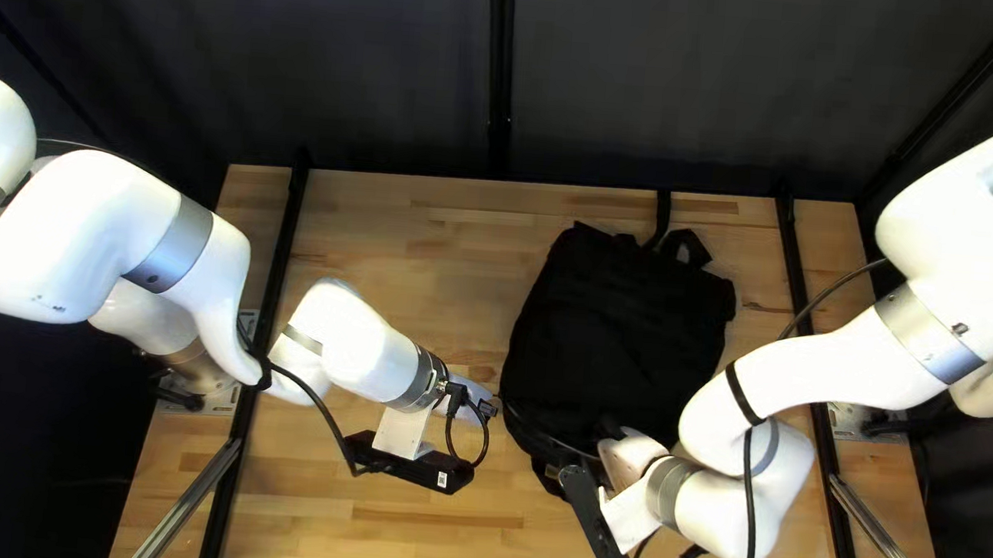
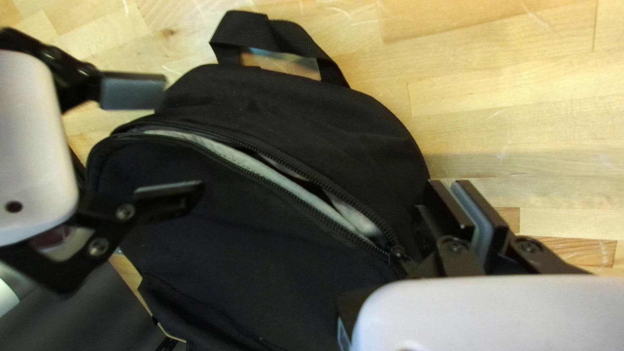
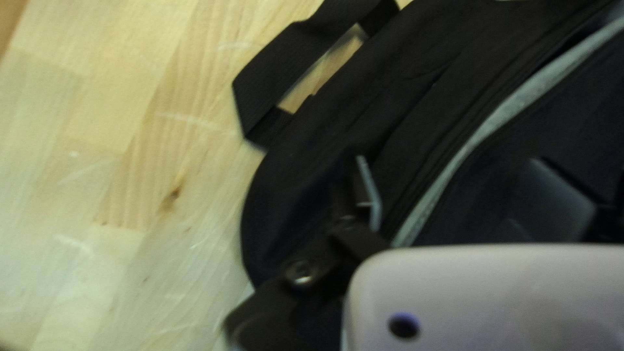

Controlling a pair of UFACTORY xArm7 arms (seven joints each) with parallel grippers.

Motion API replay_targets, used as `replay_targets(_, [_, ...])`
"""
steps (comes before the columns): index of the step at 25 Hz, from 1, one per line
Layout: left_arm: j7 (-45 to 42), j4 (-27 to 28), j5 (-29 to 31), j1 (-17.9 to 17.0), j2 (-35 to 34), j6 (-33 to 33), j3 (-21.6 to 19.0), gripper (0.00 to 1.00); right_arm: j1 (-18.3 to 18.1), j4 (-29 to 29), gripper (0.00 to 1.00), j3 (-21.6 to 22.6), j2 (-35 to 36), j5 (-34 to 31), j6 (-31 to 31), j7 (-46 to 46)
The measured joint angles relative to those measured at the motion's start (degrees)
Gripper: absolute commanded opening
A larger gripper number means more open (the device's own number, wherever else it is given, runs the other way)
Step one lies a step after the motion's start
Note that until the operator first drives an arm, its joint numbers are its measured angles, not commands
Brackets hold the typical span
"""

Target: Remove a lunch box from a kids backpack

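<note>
Wooden desk (image 1: 429, 238) bore the backpack (image 1: 622, 336), lunch box unseen, presumably inside. Left end effector (image 2: 452, 188) was closed, empty; right end effector (image 3: 450, 169), empty, wide open, straddled the mouth (image 3: 500, 114): closing could pinch it together.

Left arm (image 1: 87, 235) and right arm (image 1: 796, 374): glossy white, rounded segments, silver joint bands (image 1: 170, 244), black cables (image 1: 752, 512). Black strap (image 1: 744, 393) round the right one. Black bar-shaped wrist units (image 1: 423, 465), white brackets (image 1: 400, 431). Right hand (image 1: 625, 452): pale shell (image 2: 32, 143), black links, round screw heads (image 2: 125, 211), grey pads (image 2: 133, 91).
</note>
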Motion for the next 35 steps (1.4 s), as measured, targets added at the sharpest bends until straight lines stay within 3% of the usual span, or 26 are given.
replay_targets(8, [3.5, -0.8, -1.6, 0.3, 0.4, -1.5, 2.4, 0.0, 1.1, 1.5, 0.0, 1.0, 0.5, -0.1, 0.7, -1.7])
replay_targets(20, [16.6, -1.0, -12.1, -3.2, -0.5, -0.5, 9.2, 0.0, 1.0, 2.7, 0.0, 1.7, 1.9, 0.3, -2.3, -4.5])
replay_targets(35, [26.4, 1.6, -17.8, -4.5, 0.6, 2.1, 12.7, 0.0, 0.7, 6.1, 0.0, 3.0, 4.7, 2.4, -4.4, -11.4])
